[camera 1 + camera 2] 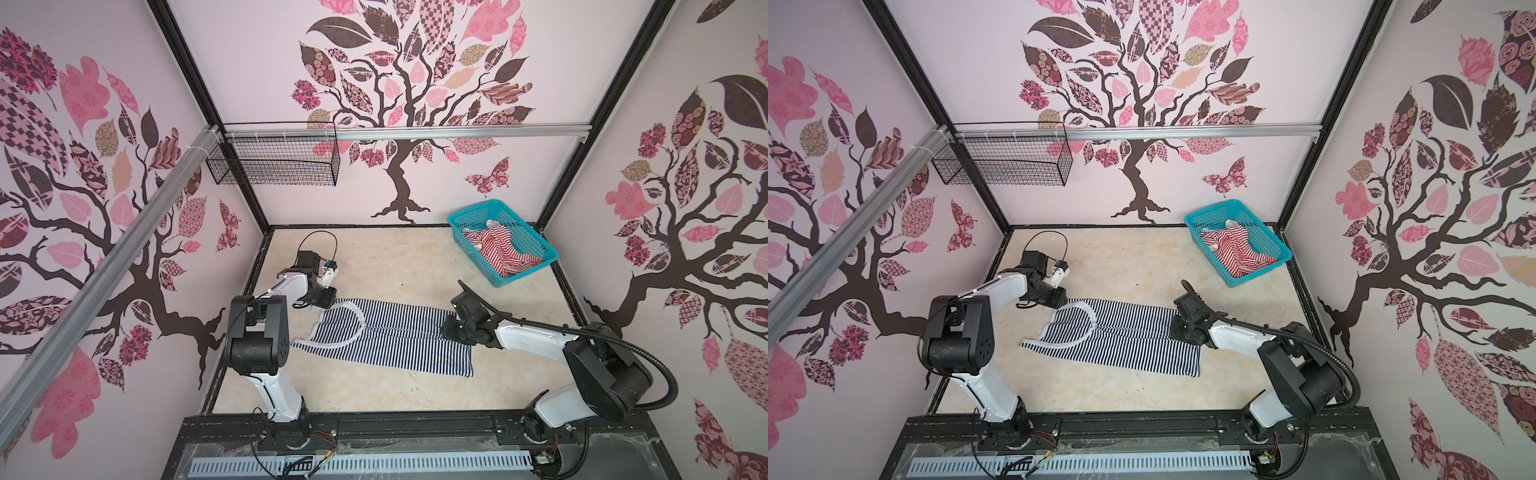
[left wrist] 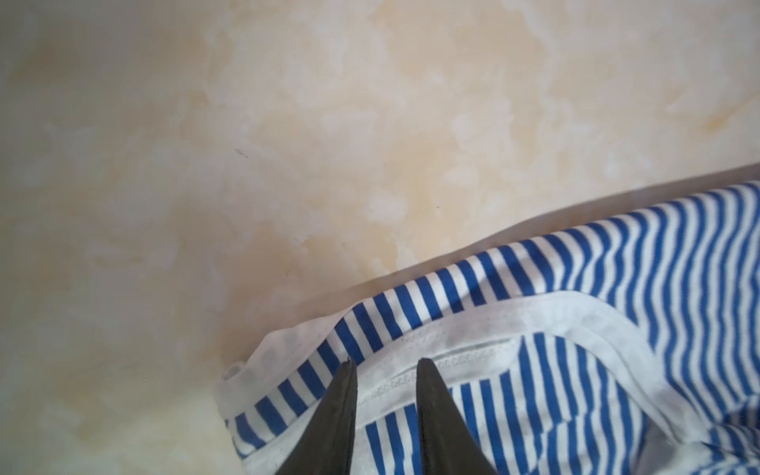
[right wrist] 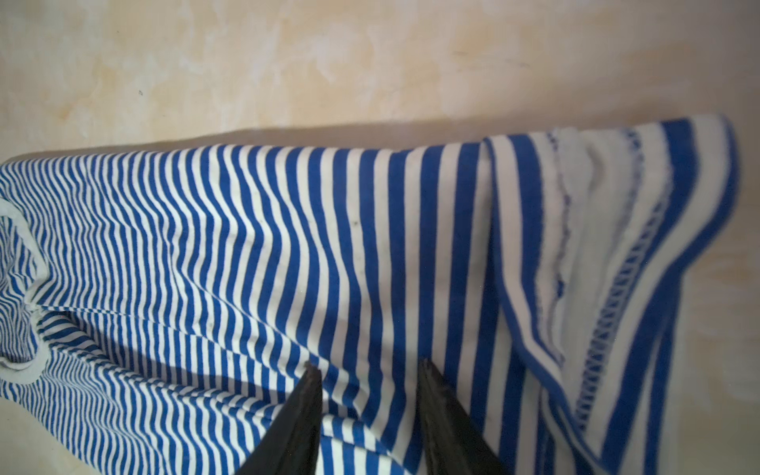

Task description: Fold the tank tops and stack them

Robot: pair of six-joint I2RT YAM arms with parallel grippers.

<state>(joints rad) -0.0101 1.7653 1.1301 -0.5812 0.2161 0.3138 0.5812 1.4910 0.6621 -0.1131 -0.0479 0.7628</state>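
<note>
Stripes of the navy-and-white tank top run across the middle of the counter in both top views, lying flat with its neck toward the left. There your left end effector sits at a shoulder strap, fingers a little apart over the pale edging, pinching nothing. At the hem end, right of centre, your right end effector rests low over the cloth with fingers spread wider near a turned-over hem, and toward the upper right the red-and-white tank top lies crumpled in the teal basket.
</note>
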